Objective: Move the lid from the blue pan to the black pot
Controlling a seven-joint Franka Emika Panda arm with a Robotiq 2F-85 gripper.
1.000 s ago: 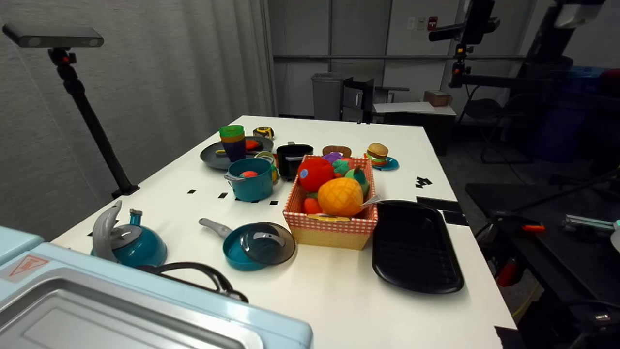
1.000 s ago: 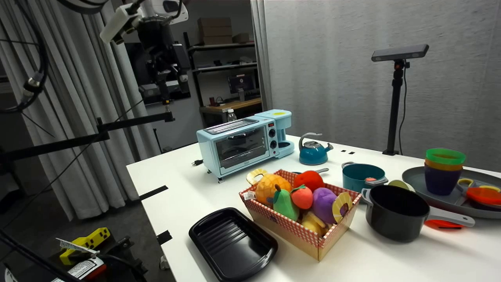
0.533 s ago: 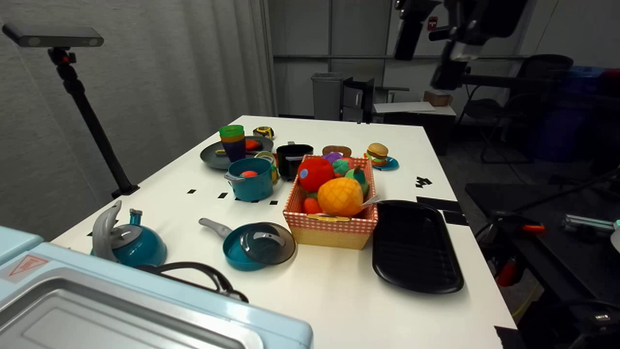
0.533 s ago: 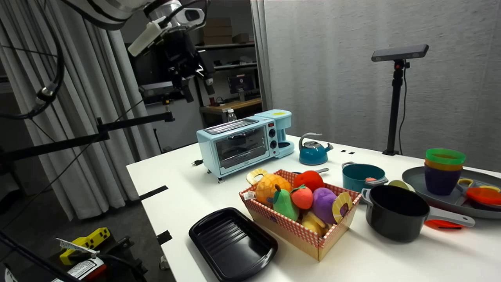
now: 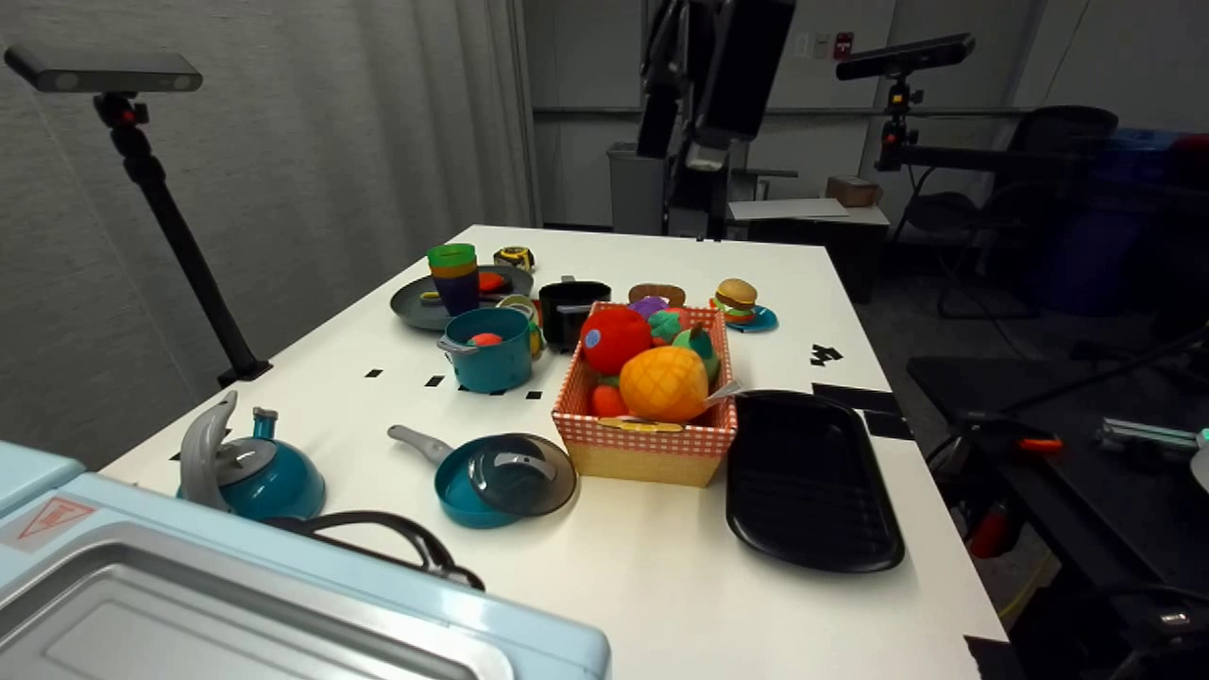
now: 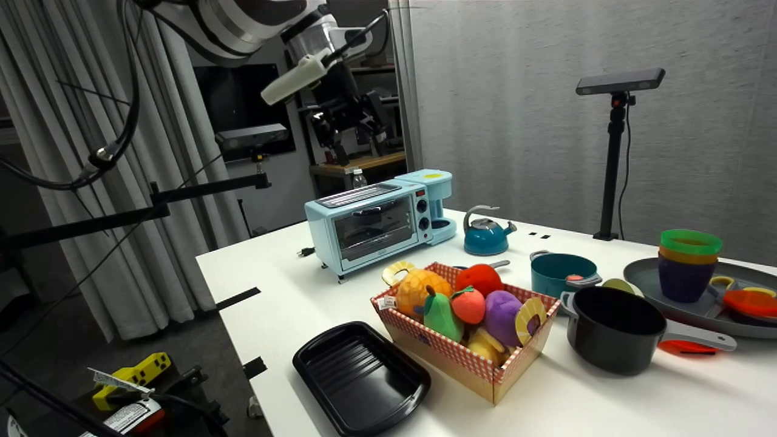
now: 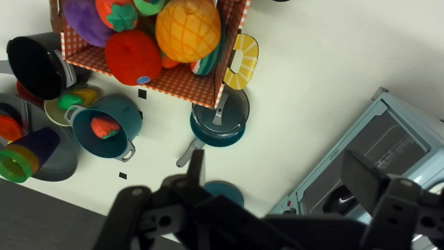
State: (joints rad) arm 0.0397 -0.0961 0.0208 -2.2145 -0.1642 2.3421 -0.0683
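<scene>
The lid (image 5: pixel 522 474), round, see-through dark with a grey handle, rests off-centre on the blue pan (image 5: pixel 461 491). The lid (image 7: pixel 208 119) covers most of the pan (image 7: pixel 222 141) in the wrist view. In an exterior view only the pan's grey handle (image 6: pixel 500 264) shows behind the basket. The black pot (image 6: pixel 613 340) stands upright and uncovered beyond the basket; it also shows in an exterior view (image 5: pixel 559 326) and the wrist view (image 7: pixel 36 66). My gripper (image 7: pixel 277 166) is open and empty, high above the table, also seen in both exterior views (image 5: pixel 685 142) (image 6: pixel 359 149).
A checked basket of plush fruit (image 5: pixel 642 458) stands close beside the lid and pan. A black tray (image 5: pixel 812 482), a teal pot (image 5: pixel 491 354), a kettle (image 5: pixel 274 477) and a light-blue toaster oven (image 6: pixel 376 224) are around. A grey plate with stacked cups (image 6: pixel 686 273) lies near the black pot.
My gripper has swung in over the table, moving left in an exterior view and right in the opposite one. It stays open. The lid, pan and pot have not moved.
</scene>
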